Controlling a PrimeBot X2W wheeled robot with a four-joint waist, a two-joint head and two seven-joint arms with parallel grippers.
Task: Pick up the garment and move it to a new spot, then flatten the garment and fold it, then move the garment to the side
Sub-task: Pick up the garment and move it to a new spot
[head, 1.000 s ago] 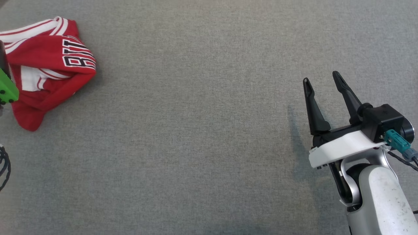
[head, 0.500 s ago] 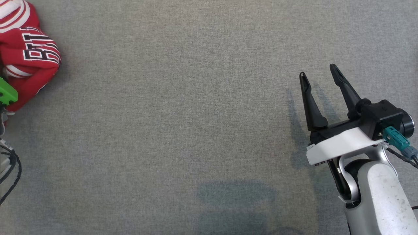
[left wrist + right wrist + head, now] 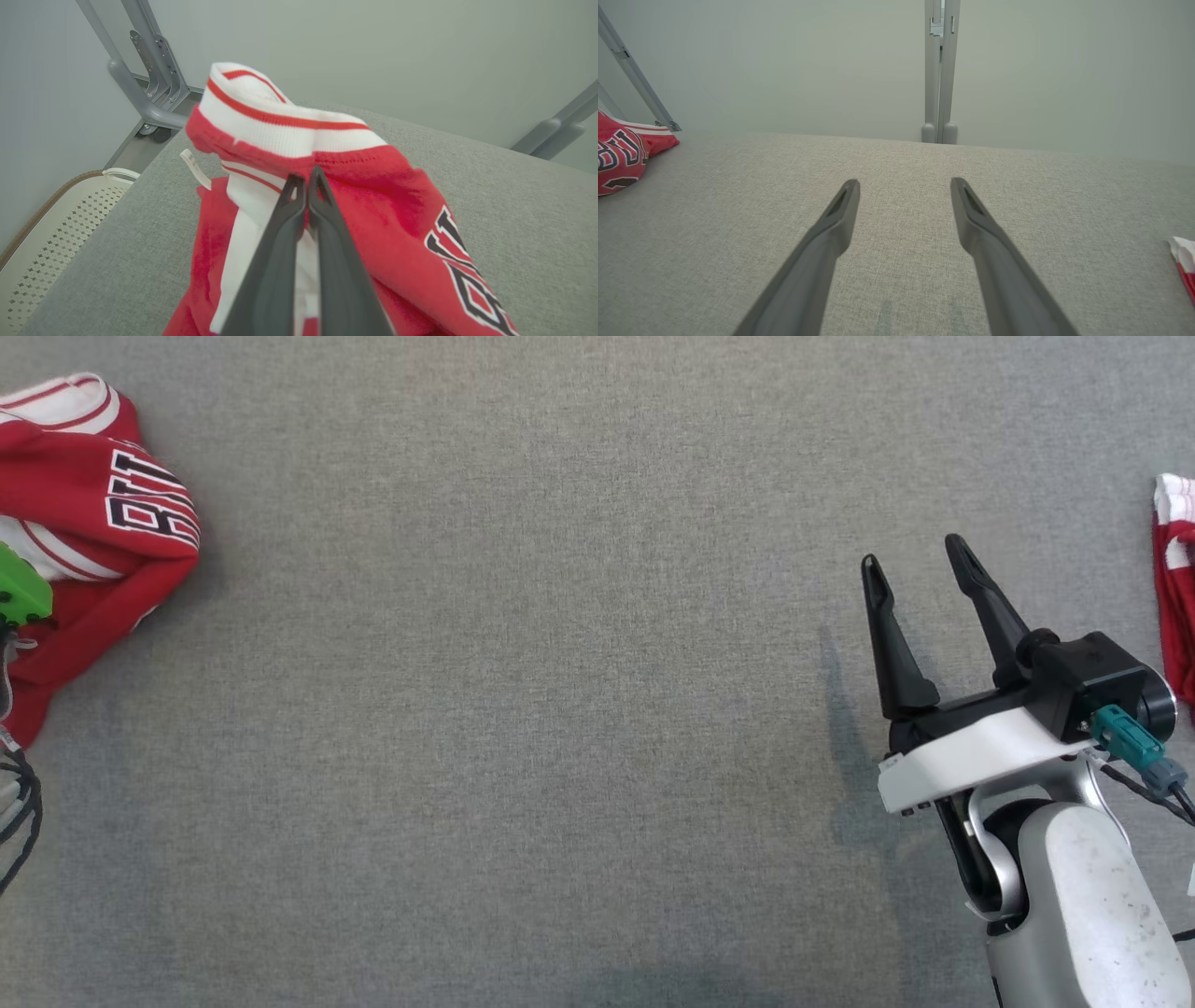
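The garment (image 3: 103,513) is a red jersey with white ribbed trim and black lettering, bunched at the left edge of the grey fabric surface (image 3: 560,709). In the left wrist view my left gripper (image 3: 306,179) is shut on the garment (image 3: 397,196), its tips pinching red cloth just under the white band. A green part of my left wrist (image 3: 21,593) shows beside the bunch in the head view. My right gripper (image 3: 920,560) stands open over bare surface far to the right, nothing between its fingers (image 3: 840,210).
A second red-and-white cloth (image 3: 1174,579) lies at the right edge, also seen as the cloth (image 3: 1184,266) in the right wrist view. Black cables (image 3: 19,812) hang at the lower left. A cream perforated basket (image 3: 56,224) and grey frame legs (image 3: 149,93) stand beyond the surface's edge.
The head camera has shifted, bringing the second cloth into view at the right. The garment's bunch has changed shape beside the green wrist part. My right gripper keeps its open pose.
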